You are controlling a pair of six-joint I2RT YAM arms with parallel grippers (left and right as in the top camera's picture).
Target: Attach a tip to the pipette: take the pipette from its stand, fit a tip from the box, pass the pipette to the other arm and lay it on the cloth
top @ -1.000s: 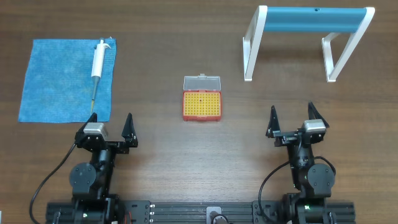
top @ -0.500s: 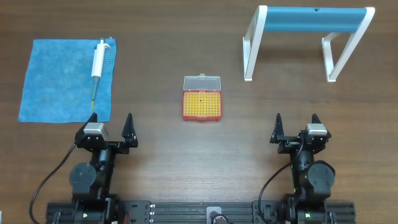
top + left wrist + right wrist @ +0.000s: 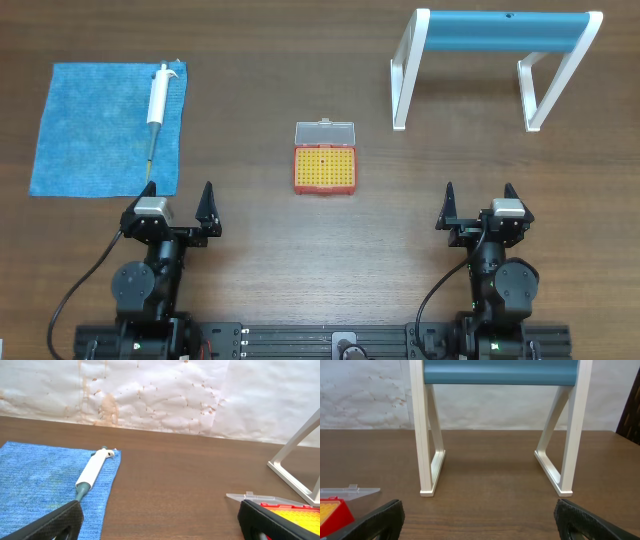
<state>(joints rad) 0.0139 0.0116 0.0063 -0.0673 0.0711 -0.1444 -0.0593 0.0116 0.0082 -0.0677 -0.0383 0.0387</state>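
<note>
The white pipette with a yellow tip lies on the blue cloth at the far left, near the cloth's right edge; in the left wrist view the pipette rests on the cloth. The orange tip box sits open at the table's middle, and its corner shows in the left wrist view. The stand, white legs with a blue bar, stands at the far right. My left gripper is open near the front edge, holding nothing. My right gripper is open and holds nothing as well.
In the right wrist view the stand rises straight ahead, with the tip box lid off to one side. A papered wall backs the table. Bare wood lies between the box and both arms.
The right gripper drew back toward its base and turned square to the table. The left arm, pipette and box stayed where they were.
</note>
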